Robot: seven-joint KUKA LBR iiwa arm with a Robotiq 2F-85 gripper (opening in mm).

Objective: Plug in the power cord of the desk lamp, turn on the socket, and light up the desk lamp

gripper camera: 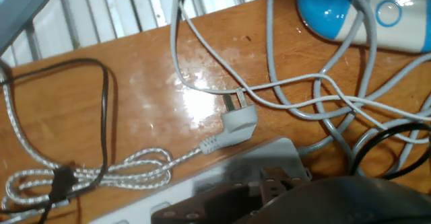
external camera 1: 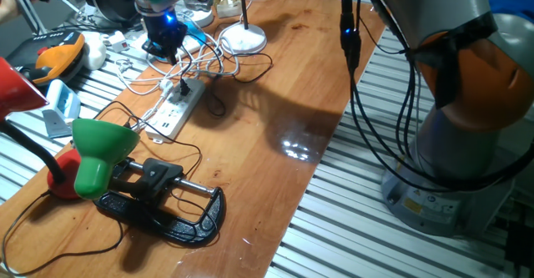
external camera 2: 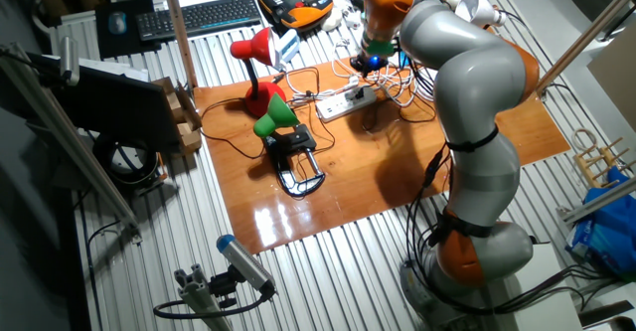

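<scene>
The socket (external camera 1: 177, 108) is a long white power strip lying on the wooden table; its end also shows in the hand view (gripper camera: 269, 158). The desk lamp's round white base (external camera 1: 243, 37) stands behind it, with a thin dark stem (external camera 1: 244, 1). The black power cord (external camera 1: 247, 68) lies in loose loops between the lamp and the strip. A small black plug (external camera 1: 185, 85) sits at the strip's top face. My gripper (external camera 1: 165, 54) hangs just above the strip's far end and appears again in the other fixed view (external camera 2: 370, 63). Its dark fingers (gripper camera: 337, 198) blur the hand view's bottom edge, so I cannot see how the jaws stand.
A white plug (gripper camera: 240, 120) on a braided cable lies beside the strip, amid tangled white cables (gripper camera: 316, 93). A green-shaded clamp lamp (external camera 1: 102, 149) with a black clamp (external camera 1: 171, 203) and a red lamp (external camera 2: 254, 55) stand at the table's other end. A blue-white device (gripper camera: 350, 9) lies close by.
</scene>
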